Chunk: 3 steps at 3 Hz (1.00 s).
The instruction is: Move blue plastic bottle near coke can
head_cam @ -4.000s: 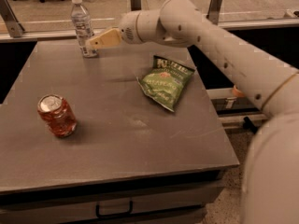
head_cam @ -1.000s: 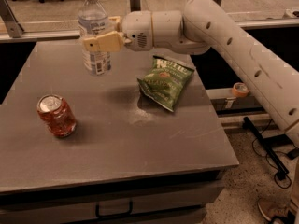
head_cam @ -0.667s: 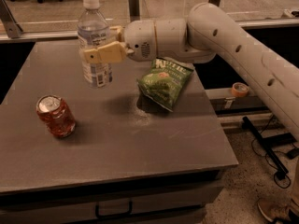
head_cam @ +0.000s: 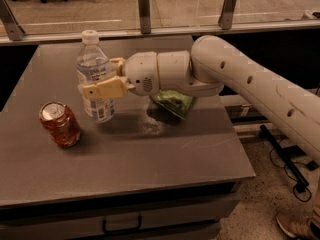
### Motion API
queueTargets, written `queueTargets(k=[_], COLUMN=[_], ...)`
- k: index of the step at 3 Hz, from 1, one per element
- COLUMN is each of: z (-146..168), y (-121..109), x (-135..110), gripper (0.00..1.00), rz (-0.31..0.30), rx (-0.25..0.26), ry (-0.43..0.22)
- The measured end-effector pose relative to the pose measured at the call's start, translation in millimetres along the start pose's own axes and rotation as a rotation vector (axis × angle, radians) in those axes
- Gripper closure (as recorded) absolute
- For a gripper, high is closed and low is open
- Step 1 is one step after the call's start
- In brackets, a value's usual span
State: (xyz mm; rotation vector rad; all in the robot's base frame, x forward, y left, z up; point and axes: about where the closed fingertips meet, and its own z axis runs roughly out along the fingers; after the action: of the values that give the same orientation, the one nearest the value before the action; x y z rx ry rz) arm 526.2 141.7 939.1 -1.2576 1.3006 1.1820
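The blue plastic bottle (head_cam: 94, 79), clear with a white cap and a white-blue label, stands upright in my gripper (head_cam: 97, 82), which is shut around its middle. Its base is at or just above the grey table (head_cam: 125, 154). The coke can (head_cam: 60, 124), red with a silver top, stands on the table just left of and slightly in front of the bottle, a small gap between them. My white arm reaches in from the right across the table.
A green chip bag (head_cam: 173, 102) lies on the table behind my wrist, partly hidden by the arm. A glass railing with metal posts (head_cam: 144, 9) runs behind the table. The table's front edge has a drawer handle (head_cam: 122, 227) below it.
My gripper has carried the bottle from the table's back left toward the front and down, so it now stands right beside the coke can. The can and chip bag have not moved.
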Motion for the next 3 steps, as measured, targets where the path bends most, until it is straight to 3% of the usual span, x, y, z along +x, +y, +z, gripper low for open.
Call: queueTargets(k=[3], z=[13], y=[-1], x=[27], gripper=[0.12], rz=[-0.037], rx=[0.086], ry=[0.036])
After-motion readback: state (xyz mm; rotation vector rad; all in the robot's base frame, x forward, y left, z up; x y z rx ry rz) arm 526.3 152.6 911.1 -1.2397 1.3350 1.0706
